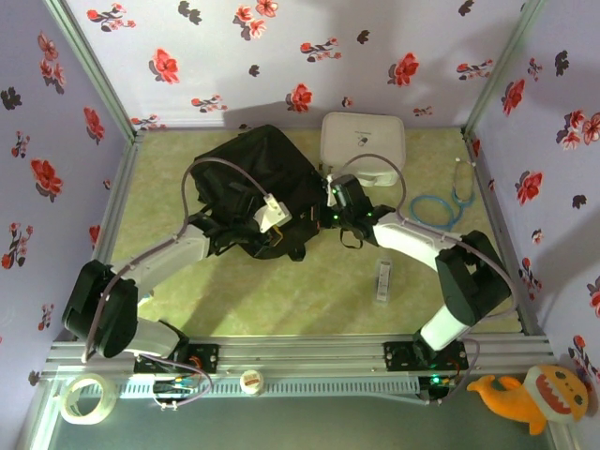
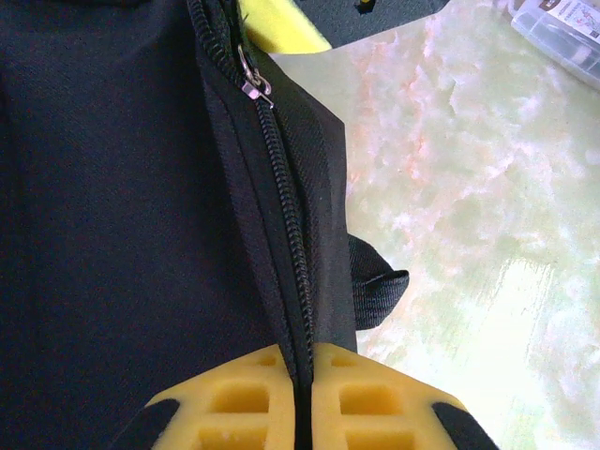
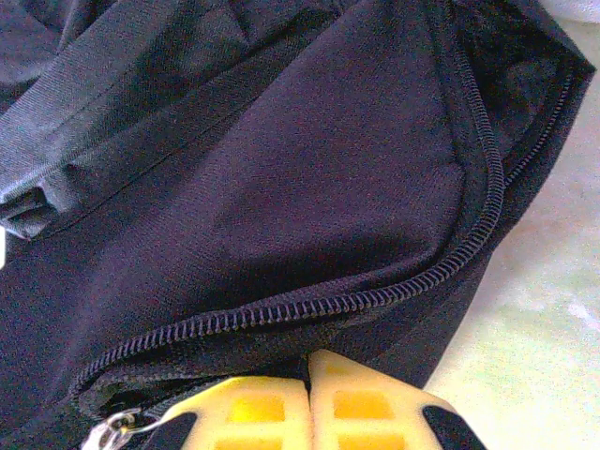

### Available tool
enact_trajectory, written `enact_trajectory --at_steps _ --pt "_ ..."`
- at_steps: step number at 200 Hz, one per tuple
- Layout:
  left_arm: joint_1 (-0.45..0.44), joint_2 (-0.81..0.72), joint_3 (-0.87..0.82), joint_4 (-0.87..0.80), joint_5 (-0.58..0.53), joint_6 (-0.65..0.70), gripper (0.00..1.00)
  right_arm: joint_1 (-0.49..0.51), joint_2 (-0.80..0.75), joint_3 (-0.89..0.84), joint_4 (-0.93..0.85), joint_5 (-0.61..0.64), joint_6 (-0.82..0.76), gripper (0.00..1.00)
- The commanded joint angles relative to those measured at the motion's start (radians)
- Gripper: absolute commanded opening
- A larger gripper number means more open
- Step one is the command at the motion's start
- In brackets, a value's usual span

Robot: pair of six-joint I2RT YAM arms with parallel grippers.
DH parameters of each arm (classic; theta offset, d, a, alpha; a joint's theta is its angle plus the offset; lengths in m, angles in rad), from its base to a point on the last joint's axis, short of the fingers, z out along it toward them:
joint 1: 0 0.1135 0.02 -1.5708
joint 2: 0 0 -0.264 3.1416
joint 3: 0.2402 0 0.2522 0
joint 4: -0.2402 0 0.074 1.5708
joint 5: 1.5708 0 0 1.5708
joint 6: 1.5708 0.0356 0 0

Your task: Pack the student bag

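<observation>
The student bag [image 1: 251, 173], a large black fabric backpack, lies at the middle back of the table. My left gripper [image 1: 279, 240] is at its near edge. In the left wrist view its yellow fingers [image 2: 302, 361] are shut on the bag's zipper seam [image 2: 281, 187], with a metal zip pull [image 2: 251, 84] farther along and a black strap end [image 2: 380, 291] beside it. My right gripper [image 1: 328, 208] is at the bag's right side. In the right wrist view it [image 3: 308, 361] is shut on the fabric edge just below a curved zipper [image 3: 375, 295], with a zip pull [image 3: 108, 433] at the lower left.
A white zip case [image 1: 364, 141] sits behind the right gripper. A blue stethoscope [image 1: 442, 206] lies at the right, and a small clear box [image 1: 383, 281] on the near table. Patterned walls enclose the table. A tape roll [image 1: 86, 398] and a toy shark [image 1: 534, 398] lie off the near edge.
</observation>
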Motion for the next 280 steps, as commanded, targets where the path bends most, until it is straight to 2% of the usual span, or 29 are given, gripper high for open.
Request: enact_trajectory --at_steps 1,13,26,34,45,70,99,105,122,133,144,164,198,229,251,280 --pt "0.008 -0.055 -0.02 -0.212 0.018 0.0 0.04 -0.102 -0.012 -0.024 -0.001 0.106 -0.007 0.0" --pt "0.005 -0.041 -0.003 -0.178 0.039 -0.02 0.11 -0.097 -0.043 -0.069 0.059 -0.008 -0.034 0.0" --pt "-0.002 -0.022 0.015 -0.122 0.051 -0.038 0.21 -0.082 -0.062 -0.087 0.04 -0.089 -0.061 0.0" --pt "-0.007 -0.005 0.025 -0.079 0.057 -0.049 0.25 -0.065 -0.07 -0.097 0.022 -0.103 -0.078 0.0" --pt "-0.014 0.021 0.036 -0.01 0.067 -0.063 0.36 -0.036 -0.079 -0.117 0.015 -0.114 -0.097 0.0" --pt "-0.042 0.111 0.062 0.092 0.07 -0.071 0.48 0.003 -0.089 -0.139 0.019 -0.142 -0.096 0.0" --pt "-0.073 0.205 0.105 0.098 0.057 -0.08 0.55 0.027 -0.105 -0.154 0.056 -0.164 -0.08 0.0" --pt "-0.076 0.216 0.106 0.105 0.048 -0.085 0.54 0.03 -0.106 -0.157 0.063 -0.172 -0.079 0.0" --pt "-0.077 0.243 0.112 0.11 0.025 -0.094 0.43 0.036 -0.114 -0.173 0.081 -0.177 -0.075 0.0" --pt "-0.077 0.252 0.111 0.119 -0.001 -0.104 0.28 0.039 -0.119 -0.188 0.091 -0.185 -0.071 0.0" --pt "-0.077 0.255 0.105 0.135 -0.012 -0.112 0.19 0.043 -0.126 -0.205 0.103 -0.191 -0.069 0.0" --pt "-0.077 0.251 0.09 0.178 0.005 -0.133 0.12 0.071 -0.13 -0.227 0.135 -0.23 -0.065 0.0" --pt "-0.078 0.256 0.074 0.237 0.028 -0.161 0.07 0.144 -0.096 -0.228 0.18 -0.271 -0.051 0.0" --pt "-0.07 0.247 0.06 0.247 0.041 -0.164 0.05 0.149 -0.112 -0.264 0.253 -0.252 -0.019 0.0" --pt "-0.05 0.219 0.033 0.247 0.043 -0.163 0.03 0.117 -0.181 -0.301 0.244 -0.176 -0.026 0.0" --pt "-0.028 0.173 0.0 0.239 0.055 -0.16 0.0 0.004 -0.287 -0.366 0.269 -0.086 0.018 0.0"
